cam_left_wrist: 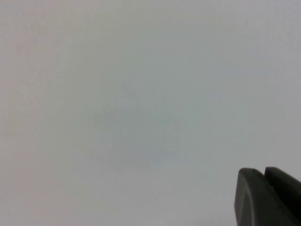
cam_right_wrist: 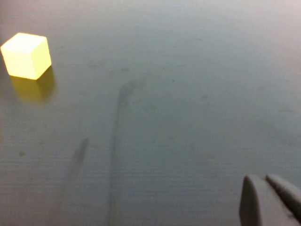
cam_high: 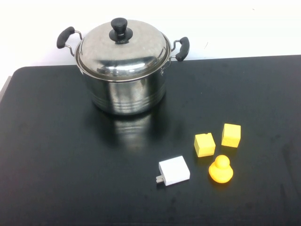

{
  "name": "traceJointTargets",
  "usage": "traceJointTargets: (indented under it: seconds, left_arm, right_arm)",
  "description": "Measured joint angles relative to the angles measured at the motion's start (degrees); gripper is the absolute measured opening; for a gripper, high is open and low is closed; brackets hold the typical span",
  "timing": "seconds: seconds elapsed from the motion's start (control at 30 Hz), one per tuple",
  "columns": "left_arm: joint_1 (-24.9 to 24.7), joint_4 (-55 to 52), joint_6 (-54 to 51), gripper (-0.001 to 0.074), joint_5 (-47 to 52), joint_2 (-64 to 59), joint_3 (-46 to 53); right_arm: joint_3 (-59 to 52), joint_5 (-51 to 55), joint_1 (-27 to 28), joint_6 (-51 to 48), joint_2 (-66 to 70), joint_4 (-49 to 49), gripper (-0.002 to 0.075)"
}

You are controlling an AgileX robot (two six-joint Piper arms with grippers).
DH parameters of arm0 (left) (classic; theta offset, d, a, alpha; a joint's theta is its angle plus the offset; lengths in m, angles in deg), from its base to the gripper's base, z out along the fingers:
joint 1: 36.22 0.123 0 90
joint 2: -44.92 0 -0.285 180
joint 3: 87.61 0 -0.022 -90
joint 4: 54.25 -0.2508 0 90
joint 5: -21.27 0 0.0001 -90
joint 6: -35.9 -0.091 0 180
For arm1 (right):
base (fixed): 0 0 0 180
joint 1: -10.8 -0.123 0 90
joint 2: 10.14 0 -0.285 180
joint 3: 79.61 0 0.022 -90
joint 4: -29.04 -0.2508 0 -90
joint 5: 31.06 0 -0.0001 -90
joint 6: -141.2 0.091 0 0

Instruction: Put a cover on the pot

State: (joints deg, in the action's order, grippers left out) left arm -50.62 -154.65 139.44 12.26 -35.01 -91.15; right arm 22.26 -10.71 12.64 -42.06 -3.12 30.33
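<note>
Already the lid (cam_high: 123,49) sits on the pot (cam_high: 124,89) at the table's (cam_high: 56,165) back, so little risk remains, unless it rests off-centre and slips. Left gripper (cam_left_wrist: 264,176), off the table, pressed together, holding nothing; right gripper (cam_right_wrist: 265,181), over bare table near a yellow cube (cam_right_wrist: 27,55), likewise

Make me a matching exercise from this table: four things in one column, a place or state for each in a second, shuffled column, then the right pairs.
Things:
1. lid
2. white block
3. toy duck
4. left gripper

Places or states:
A. orange, nearest the table's front on the right
B. shut, holding nothing, facing a pale blank surface
C. resting on the pot
D. lying flat, left of the duck

Pairs: 1-C, 2-D, 3-A, 4-B
</note>
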Motion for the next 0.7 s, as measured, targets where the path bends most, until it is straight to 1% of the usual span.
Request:
traceJointTargets:
  seconds: [0.13,0.3,0.47,0.57,0.7]
  left_arm:
    - [0.00,0.00,0.00,0.0002,-0.11,7.58,11.48]
    - [0.00,0.00,0.17,0.0000,-0.11,15.80,28.52]
    - [0.00,0.00,1.91,0.0000,-0.30,24.04,43.01]
    - [0.00,0.00,2.81,0.0000,-0.30,29.13,49.86]
    - [0.00,0.00,3.02,0.0000,-0.40,35.50,54.25]
  right_arm:
    - [0.00,0.00,0.00,0.00,0.00,0.00,-0.0002]
    - [0.00,0.00,0.00,0.00,0.00,0.00,-0.0002]
    - [0.00,0.00,0.00,0.00,0.00,0.00,-0.0002]
    - [0.00,0.00,0.00,0.00,0.00,0.00,-0.0002]
    - [0.00,0.00,0.00,0.00,0.00,0.00,-0.0002]
